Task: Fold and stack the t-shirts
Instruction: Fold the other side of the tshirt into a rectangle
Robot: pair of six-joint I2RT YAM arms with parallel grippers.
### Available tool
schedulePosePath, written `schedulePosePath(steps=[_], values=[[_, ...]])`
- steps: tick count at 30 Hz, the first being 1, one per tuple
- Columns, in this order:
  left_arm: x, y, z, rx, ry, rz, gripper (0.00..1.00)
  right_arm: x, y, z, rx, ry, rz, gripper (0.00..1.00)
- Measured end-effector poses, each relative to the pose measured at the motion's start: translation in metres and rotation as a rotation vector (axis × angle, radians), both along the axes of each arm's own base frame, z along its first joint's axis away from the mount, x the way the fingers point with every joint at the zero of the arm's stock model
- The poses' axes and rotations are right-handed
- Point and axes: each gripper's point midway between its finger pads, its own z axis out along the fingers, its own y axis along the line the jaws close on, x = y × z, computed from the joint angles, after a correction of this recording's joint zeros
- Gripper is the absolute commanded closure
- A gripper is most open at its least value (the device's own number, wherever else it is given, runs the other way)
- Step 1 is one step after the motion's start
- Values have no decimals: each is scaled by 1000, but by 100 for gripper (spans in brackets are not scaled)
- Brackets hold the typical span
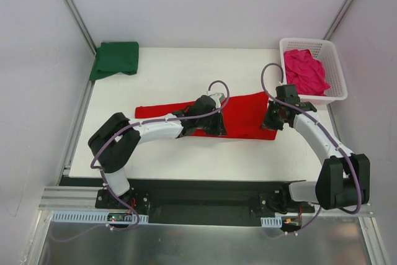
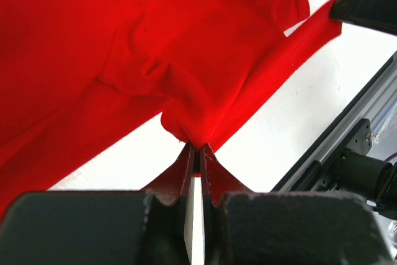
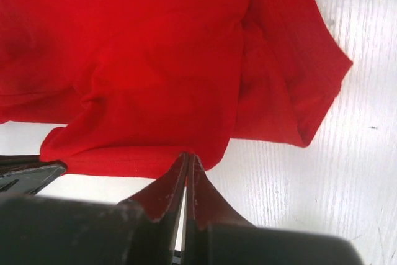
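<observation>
Your left end effector [image 2: 197,151] is pressed fully together, its two fingertips pinching a small peak of the red t-shirt [image 2: 124,48], with the cloth fanning out from that pinch in taut folds. In the overhead view this grip sits on the shirt's near edge, about midway along its length. Your right end effector [image 3: 188,157] is likewise clamped tight, nipping the near hem of the same shirt close to its right-hand end; beside that grip a loose flap of cloth lies doubled over on the white surface [image 1: 186,72]. The red shirt lies at the middle of the surface as a long band whose long axis runs left to right, the right end broader and set slightly farther from the arm bases, the left end partly hidden under your left arm. You cannot tell from these views which end is the collar. The dark green t-shirt [image 1: 116,59] sits folded at the far left corner, overhanging the edge. The magenta-pink t-shirt [image 1: 305,71] lies bunched inside the white lattice basket [image 1: 338,72] at the far right corner.
</observation>
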Motion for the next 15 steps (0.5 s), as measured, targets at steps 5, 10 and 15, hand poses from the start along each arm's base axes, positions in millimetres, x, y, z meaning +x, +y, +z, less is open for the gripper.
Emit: schedulePosePath(steps=[5, 10, 15], values=[[6, 0, 3, -6, -4, 6, 100, 25, 7, 7, 14, -32, 12, 99], [14, -2, 6, -16, -7, 9, 100, 48, 13, 5, 21, -41, 26, 99], [25, 1, 3, -15, 0, 16, 100, 69, 18, 4, 28, -47, 40, 99]])
